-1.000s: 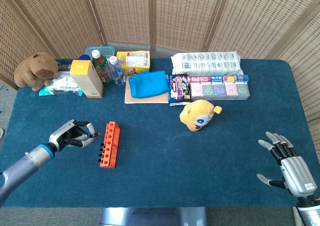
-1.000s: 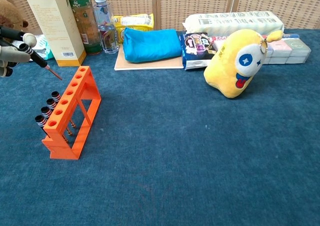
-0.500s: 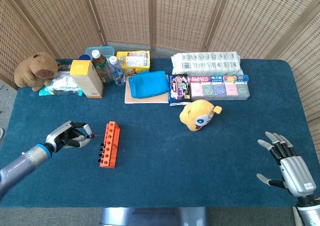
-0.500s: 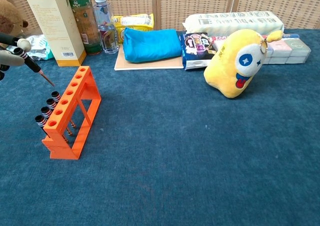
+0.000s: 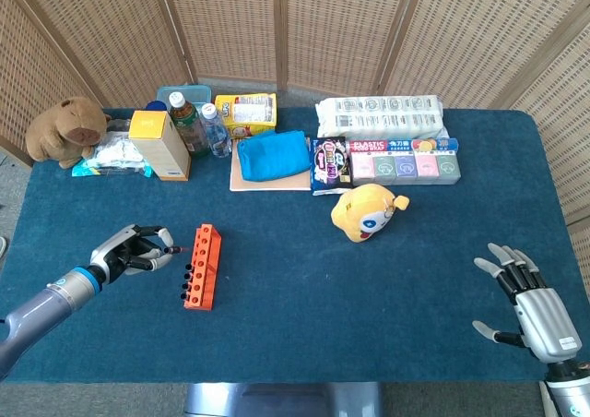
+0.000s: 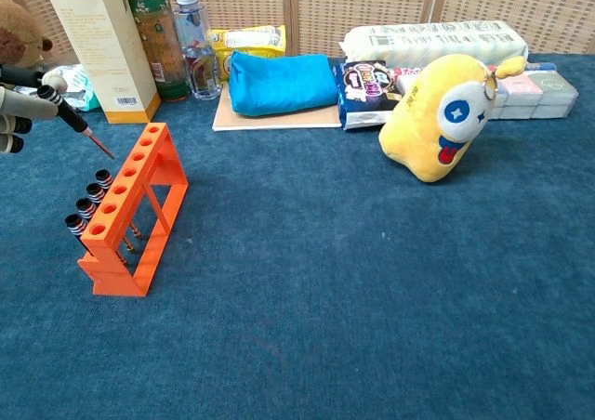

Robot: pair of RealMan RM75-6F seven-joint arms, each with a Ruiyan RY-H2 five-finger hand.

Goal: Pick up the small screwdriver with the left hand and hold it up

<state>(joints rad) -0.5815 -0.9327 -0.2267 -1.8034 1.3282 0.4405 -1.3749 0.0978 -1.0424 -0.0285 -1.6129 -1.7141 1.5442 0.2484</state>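
Pinching small screwdriver (image 6: 82, 126) in fingertips, left hand (image 5: 129, 249) hangs above blue table (image 5: 369, 288), at 9 o'clock of orange rack (image 5: 201, 266); tip slants toward rack. Right hand (image 5: 533, 305) at 4 o'clock corner, fingers spread wide, holding nothing.

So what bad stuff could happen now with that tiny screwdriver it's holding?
The left hand pinches the small black-handled screwdriver only at the handle's end, so it could slip and drop. Its red tip points down toward the orange plastic rack, close by, so a low swing might knock the rack and the screwdrivers standing in it.
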